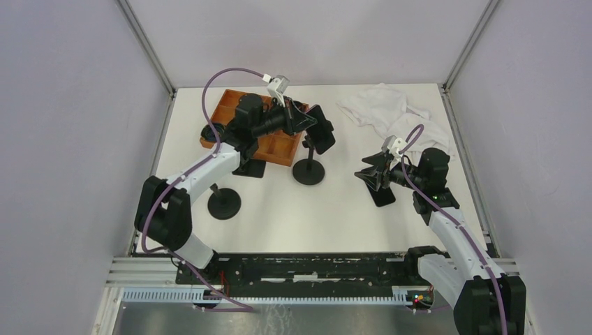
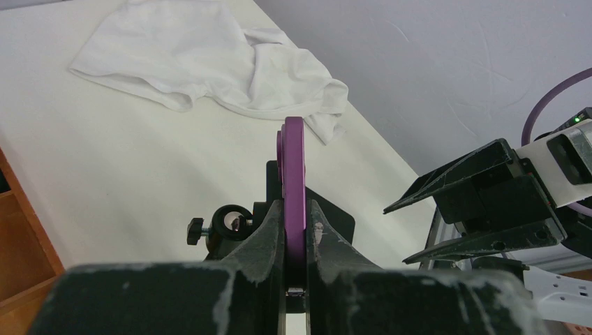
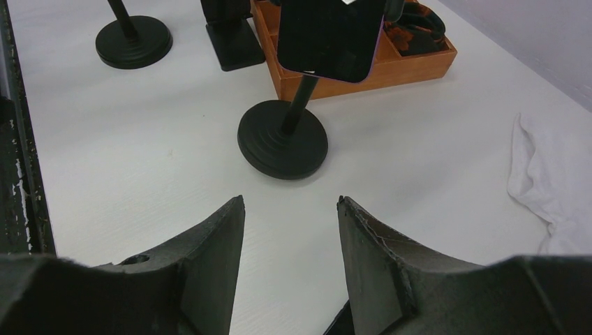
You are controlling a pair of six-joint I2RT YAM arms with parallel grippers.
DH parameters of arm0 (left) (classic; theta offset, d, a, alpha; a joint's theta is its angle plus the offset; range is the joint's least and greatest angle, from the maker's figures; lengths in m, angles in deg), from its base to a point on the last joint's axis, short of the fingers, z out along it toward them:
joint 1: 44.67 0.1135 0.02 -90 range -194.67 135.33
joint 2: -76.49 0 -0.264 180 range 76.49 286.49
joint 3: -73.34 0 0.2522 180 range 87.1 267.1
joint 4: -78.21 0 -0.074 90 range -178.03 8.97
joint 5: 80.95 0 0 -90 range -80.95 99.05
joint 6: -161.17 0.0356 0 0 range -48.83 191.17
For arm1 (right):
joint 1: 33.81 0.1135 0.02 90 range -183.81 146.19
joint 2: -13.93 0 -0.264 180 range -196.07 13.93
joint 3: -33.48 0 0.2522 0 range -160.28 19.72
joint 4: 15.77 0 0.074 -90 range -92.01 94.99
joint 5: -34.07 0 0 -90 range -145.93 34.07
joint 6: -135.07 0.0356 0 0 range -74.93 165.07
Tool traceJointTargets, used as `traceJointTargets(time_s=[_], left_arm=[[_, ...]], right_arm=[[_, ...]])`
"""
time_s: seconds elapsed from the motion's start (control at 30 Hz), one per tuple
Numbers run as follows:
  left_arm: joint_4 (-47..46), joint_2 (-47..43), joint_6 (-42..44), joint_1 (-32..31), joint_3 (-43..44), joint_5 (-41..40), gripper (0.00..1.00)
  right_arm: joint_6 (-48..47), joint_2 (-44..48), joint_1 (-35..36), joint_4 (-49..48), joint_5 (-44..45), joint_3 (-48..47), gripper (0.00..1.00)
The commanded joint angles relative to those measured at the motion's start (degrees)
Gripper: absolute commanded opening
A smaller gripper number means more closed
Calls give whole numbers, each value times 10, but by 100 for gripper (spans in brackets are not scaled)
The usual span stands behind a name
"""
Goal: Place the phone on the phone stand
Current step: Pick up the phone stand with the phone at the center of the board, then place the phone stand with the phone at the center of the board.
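Observation:
The phone (image 2: 294, 174) is purple-edged with a dark screen (image 3: 329, 42). My left gripper (image 2: 295, 209) is shut on it and holds it edge-up. In the top view the left gripper (image 1: 309, 124) holds the phone (image 1: 322, 134) right over the pole of the black round-based phone stand (image 1: 308, 171). The stand's clamp knob (image 2: 223, 227) shows just left of the phone. Whether the phone rests on the stand I cannot tell. My right gripper (image 3: 290, 202) is open and empty, right of the stand (image 3: 283, 139) and pointing at it. It also shows in the top view (image 1: 366, 174).
An orange wooden tray (image 1: 230, 105) lies behind the stand, also visible in the right wrist view (image 3: 426, 66). A second round-based stand (image 1: 224, 202) and a black square-based stand (image 1: 251, 167) are at the left. A black plate (image 1: 382, 195) lies under my right gripper. A white cloth (image 1: 391, 112) is at the back right.

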Motion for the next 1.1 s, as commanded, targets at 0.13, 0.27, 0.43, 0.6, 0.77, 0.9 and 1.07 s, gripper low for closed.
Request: traceJointTargets(time_s=[0.13, 0.27, 0.43, 0.6, 0.77, 0.9, 1.07], left_arm=[[-78, 32, -39, -3, 70, 23, 2], [-92, 50, -35, -3, 87, 20, 2], [-142, 87, -26, -3, 110, 13, 2], [-226, 134, -19, -3, 122, 14, 2], [-252, 178, 6, -1, 146, 5, 2], [-267, 203, -2, 3, 147, 6, 3], [-263, 202, -12, 6, 120, 7, 12]], right_arm=[[-2, 8, -3, -20, -10, -1, 58], [-3, 9, -3, -20, -10, -1, 58], [-5, 9, -3, -17, -9, -2, 58], [-10, 10, -3, -14, -8, -3, 58], [-13, 10, -3, -12, -6, -3, 58], [-18, 11, -3, -7, -5, -5, 58], [-21, 12, -3, -4, -4, -6, 58]])
